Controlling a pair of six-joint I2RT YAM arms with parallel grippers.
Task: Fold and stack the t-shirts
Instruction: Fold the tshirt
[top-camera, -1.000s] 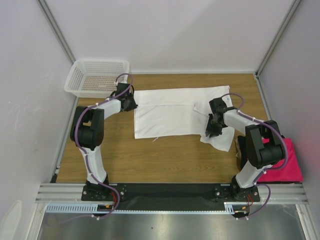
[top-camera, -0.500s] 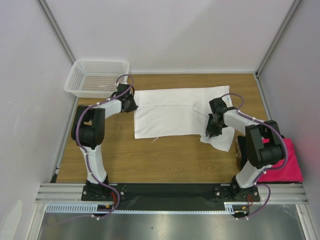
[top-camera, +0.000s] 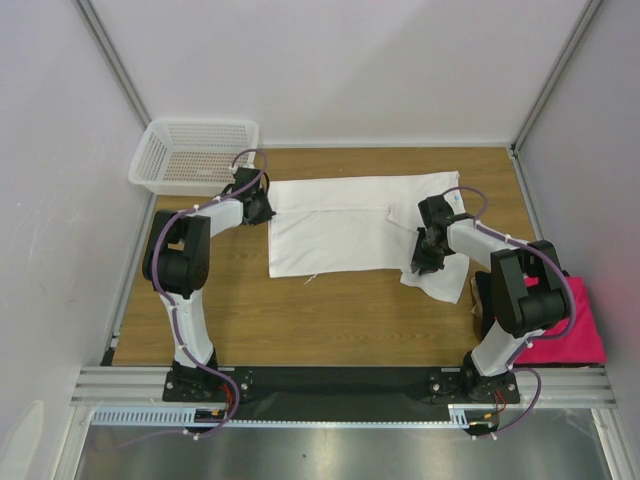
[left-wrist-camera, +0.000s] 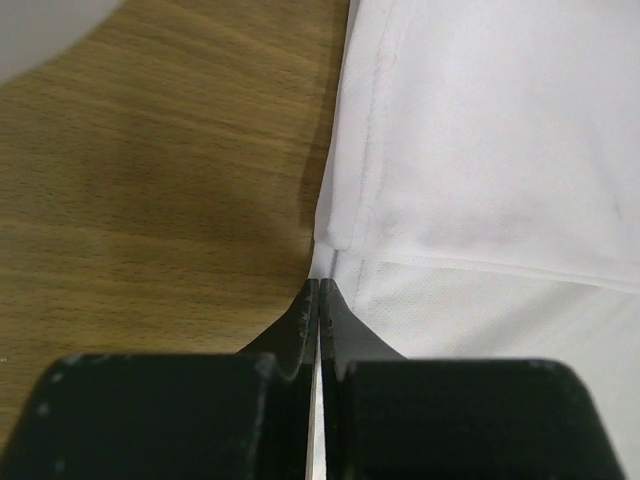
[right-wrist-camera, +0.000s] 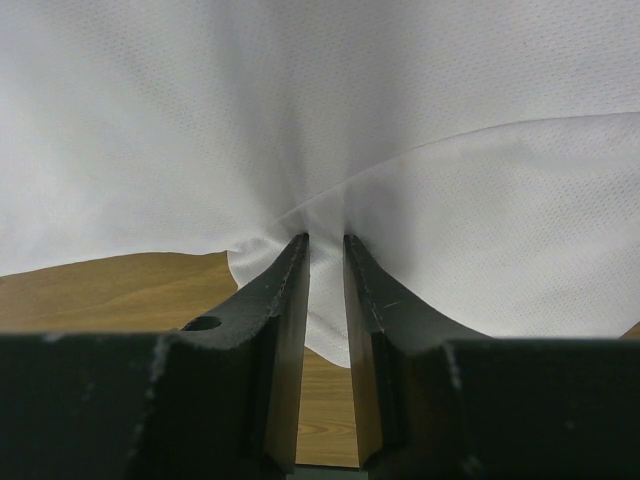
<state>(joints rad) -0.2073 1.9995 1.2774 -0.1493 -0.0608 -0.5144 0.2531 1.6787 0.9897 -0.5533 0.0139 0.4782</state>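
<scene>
A large white t-shirt (top-camera: 340, 225) lies spread flat on the wooden table (top-camera: 300, 320). My left gripper (top-camera: 266, 208) is at its left edge. In the left wrist view the gripper (left-wrist-camera: 318, 288) is shut on a thin hem of the white shirt (left-wrist-camera: 480, 150). My right gripper (top-camera: 423, 260) is on the shirt's right part, near a loose flap. In the right wrist view the gripper (right-wrist-camera: 325, 243) is part open over the white cloth (right-wrist-camera: 300, 100). A magenta-pink shirt (top-camera: 582, 330) lies at the table's right edge beside the right arm. The black shirt is partly in view beside it.
A white mesh basket (top-camera: 200, 126) stands at the back left, just behind the left gripper. Grey walls close off the table on the left, back and right. Bare wood (top-camera: 330, 320) lies in front of the shirt.
</scene>
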